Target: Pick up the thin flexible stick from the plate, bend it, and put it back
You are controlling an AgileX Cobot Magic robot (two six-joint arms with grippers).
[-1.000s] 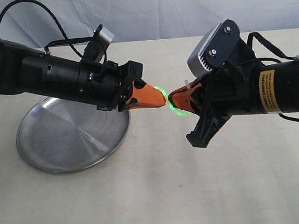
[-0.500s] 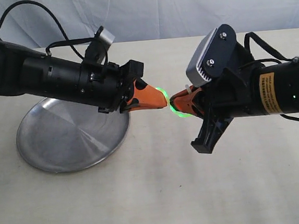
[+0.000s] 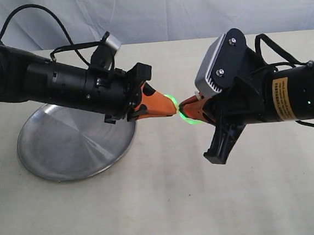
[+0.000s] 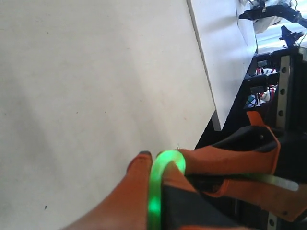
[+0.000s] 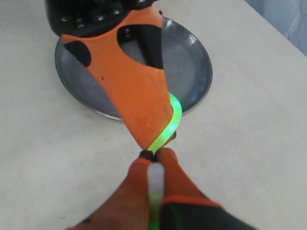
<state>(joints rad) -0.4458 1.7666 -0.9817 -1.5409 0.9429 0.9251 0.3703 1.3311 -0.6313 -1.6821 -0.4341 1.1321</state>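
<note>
The glowing green stick point(image 3: 179, 109) is held in the air by my right gripper, bent into a tight curve. My left gripper point(image 3: 172, 104) is shut on nothing, the stick looped over its tip, and my right gripper point(image 3: 183, 110) is shut on one end, their orange tips nearly touching. In the left wrist view the stick point(image 4: 158, 179) runs along the fingers and arcs over at the tip. In the right wrist view the stick point(image 5: 165, 129) passes from my jaws to the other orange finger point(image 5: 139, 96). The steel plate point(image 3: 55, 154) lies bare on the table, partly under the left arm.
Beige tabletop point(image 3: 170, 204) spreads all around. A pale cloth backdrop point(image 3: 164, 12) stands behind. In the left wrist view the table's edge point(image 4: 206, 96) shows, with dark equipment beyond it.
The right gripper has rotated a little and shifted slightly left, its camera housing tilting more upright. The left arm has barely moved. The stick stays bent between the tips.
</note>
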